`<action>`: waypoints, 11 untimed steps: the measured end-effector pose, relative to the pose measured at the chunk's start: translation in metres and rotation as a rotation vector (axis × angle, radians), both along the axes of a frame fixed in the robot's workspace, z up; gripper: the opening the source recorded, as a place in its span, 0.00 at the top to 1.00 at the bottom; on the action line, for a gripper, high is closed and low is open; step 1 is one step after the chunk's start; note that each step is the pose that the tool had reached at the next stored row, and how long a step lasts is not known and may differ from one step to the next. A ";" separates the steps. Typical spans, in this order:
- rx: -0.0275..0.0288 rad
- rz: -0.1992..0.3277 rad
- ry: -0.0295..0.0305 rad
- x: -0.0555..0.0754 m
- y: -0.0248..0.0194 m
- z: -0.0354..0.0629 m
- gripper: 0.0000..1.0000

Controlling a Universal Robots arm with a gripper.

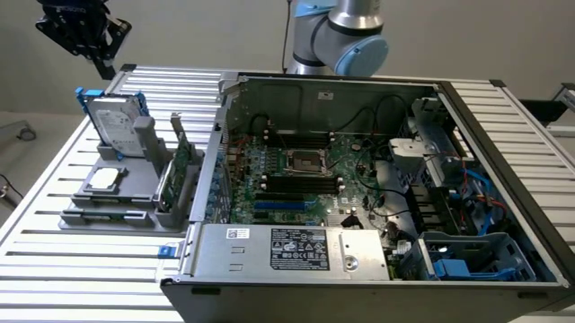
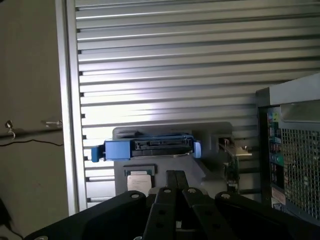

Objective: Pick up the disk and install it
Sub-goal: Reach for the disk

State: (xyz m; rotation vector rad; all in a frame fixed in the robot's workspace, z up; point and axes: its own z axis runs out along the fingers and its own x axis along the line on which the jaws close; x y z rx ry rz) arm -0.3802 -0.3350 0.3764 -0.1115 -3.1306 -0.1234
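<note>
A: Entry. Where is the disk (image 1: pixel 117 121)?

B: Not yet picked up. It stands on edge in the far slot of the grey rack (image 1: pixel 144 138), with its blue frame round it. The rack sits on the slatted counter (image 1: pixel 54 269), just beside the open computer case (image 1: pixel 324 94).

A: Fingers?

B: The fingers (image 2: pixel 171 181) are pressed together and pinch nothing. They hang well above the rack, apart from the disk. The wrist view looks down on the disk's thin top edge, roughly in line with the fingertips.

A: What else is in the rack?

B: A small square chip (image 1: pixel 105 178) lies flat in the rack's near pocket. A green card (image 1: pixel 177 165) stands upright on the rack's case side.

A: Notes for doing the approach well?

B: These are judgements only.
- Closed fingers cannot straddle the frame, so they must spread wider than the disk is thick before they reach the rack.
- Set them square across the top edge and centred along it, so the lift hangs balanced.
- Come straight down over the slot. It looks snug, and a tilted grip could bind the disk against the rack.
- Keep clear of the green card on the rack's case side.
- Take hold on the frame, and firmly, because the disk looks heavy for its size.
</note>
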 end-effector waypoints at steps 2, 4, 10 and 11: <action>0.0000 0.000 -0.0001 -0.006 0.0042 -0.0009 0.89; 0.0000 0.000 0.0000 -0.011 0.0082 -0.0017 0.89; 0.0000 0.000 0.0000 -0.029 0.0205 -0.0042 0.89; 0.0000 0.000 -0.0001 -0.031 0.0225 -0.0046 0.89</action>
